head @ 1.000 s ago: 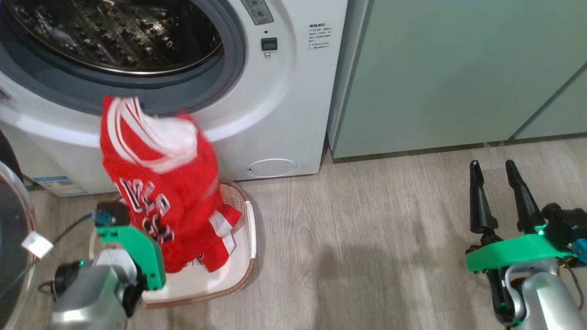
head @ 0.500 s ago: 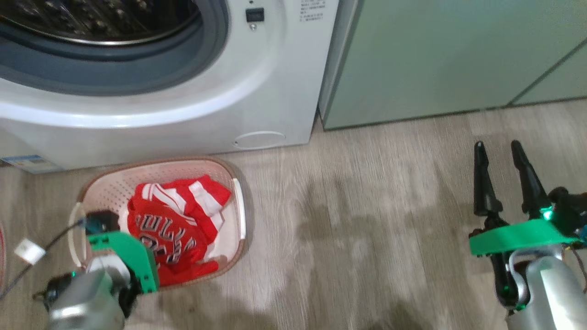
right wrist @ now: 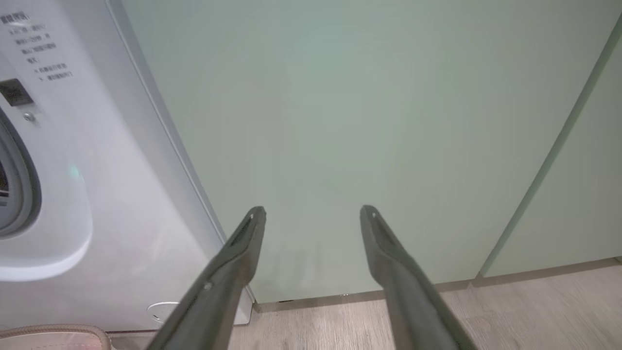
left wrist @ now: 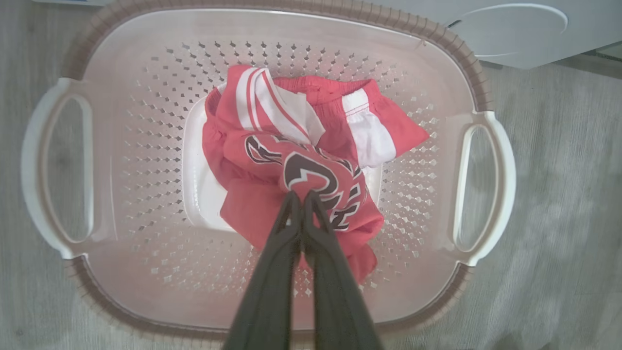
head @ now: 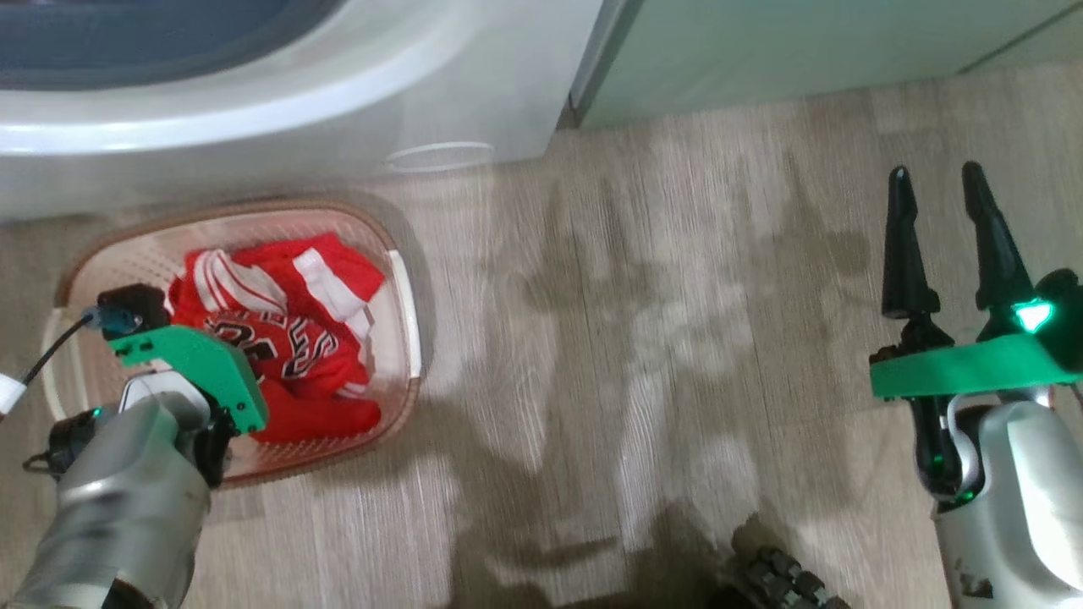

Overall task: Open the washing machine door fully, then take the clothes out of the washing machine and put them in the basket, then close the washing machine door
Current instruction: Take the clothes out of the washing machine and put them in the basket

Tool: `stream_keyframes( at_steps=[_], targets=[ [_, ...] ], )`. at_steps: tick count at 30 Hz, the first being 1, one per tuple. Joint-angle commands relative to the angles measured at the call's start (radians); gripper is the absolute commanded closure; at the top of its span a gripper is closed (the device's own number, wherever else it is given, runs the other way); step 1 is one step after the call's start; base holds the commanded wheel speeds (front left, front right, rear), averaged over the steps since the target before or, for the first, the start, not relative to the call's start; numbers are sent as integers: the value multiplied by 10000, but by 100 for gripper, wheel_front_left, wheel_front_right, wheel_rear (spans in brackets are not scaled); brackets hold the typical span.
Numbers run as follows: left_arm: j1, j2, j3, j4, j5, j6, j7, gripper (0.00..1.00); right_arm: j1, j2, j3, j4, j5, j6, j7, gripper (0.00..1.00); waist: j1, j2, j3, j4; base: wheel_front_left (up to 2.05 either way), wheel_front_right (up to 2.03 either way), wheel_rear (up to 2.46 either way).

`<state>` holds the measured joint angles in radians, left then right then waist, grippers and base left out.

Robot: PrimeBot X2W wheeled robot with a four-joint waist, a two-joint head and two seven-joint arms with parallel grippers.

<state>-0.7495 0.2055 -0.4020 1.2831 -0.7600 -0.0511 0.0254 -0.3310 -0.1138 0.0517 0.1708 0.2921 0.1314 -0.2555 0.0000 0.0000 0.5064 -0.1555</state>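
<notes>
Red clothes (head: 288, 338) with white stripes lie bunched in the cream basket (head: 404, 296), which stands on the floor before the white washing machine (head: 254, 110). My left arm (head: 190, 364) hangs over the basket. In the left wrist view my left gripper (left wrist: 301, 195) is shut, pinching the lettered top garment of the clothes (left wrist: 301, 146) low inside the basket (left wrist: 440, 41). My right gripper (head: 936, 171) stands open and empty over bare floor at the right. In the right wrist view my right gripper (right wrist: 313, 210) faces the cabinets, beside the washing machine (right wrist: 97, 194). The washing machine door is out of view.
Pale-green cabinets (head: 804, 42) stand right of the washer, close ahead of the right fingers (right wrist: 388, 253). Wood floor (head: 634, 338) stretches between the basket and the right arm. A dark part of my base (head: 778, 575) shows at the bottom edge.
The head camera has tilted down, so the drum has left the view. The left gripper has lowered the hanging red garment from the drum opening into the basket. The right gripper stays open.
</notes>
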Motion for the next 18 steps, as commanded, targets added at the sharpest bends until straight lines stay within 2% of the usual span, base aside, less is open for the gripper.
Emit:
stream_keyframes(
  at_steps=[1,6,7,8,9,12,18],
  targets=[
    [-238,424,275,-4,-105,72,-265,100,1,8,113,-354,-53,-7,-63,0,0,0,409,-120,0,0,0],
    [-180,384,412,34,-262,138,-544,100,-34,58,55,-273,-80,-7,-63,0,0,0,382,-102,0,0,0],
    [-129,372,432,40,-276,201,-688,70,-38,81,49,-239,-85,-7,-63,0,0,0,307,-84,0,0,0],
    [-62,353,430,45,-270,225,-860,50,-33,105,52,-214,-79,-7,-63,0,0,0,215,-68,0,0,0],
    [15,327,421,49,-264,221,-1011,0,-10,128,57,-188,-78,-7,-63,0,0,0,105,-46,0,0,0],
    [179,309,347,57,-185,120,-1592,0,117,164,88,-84,-67,-7,-63,0,0,0,-329,61,0,0,0],
    [649,326,143,-16,47,-421,-2728,0,608,243,84,143,57,-7,-63,0,0,0,-1729,332,0,0,0]
  ],
)
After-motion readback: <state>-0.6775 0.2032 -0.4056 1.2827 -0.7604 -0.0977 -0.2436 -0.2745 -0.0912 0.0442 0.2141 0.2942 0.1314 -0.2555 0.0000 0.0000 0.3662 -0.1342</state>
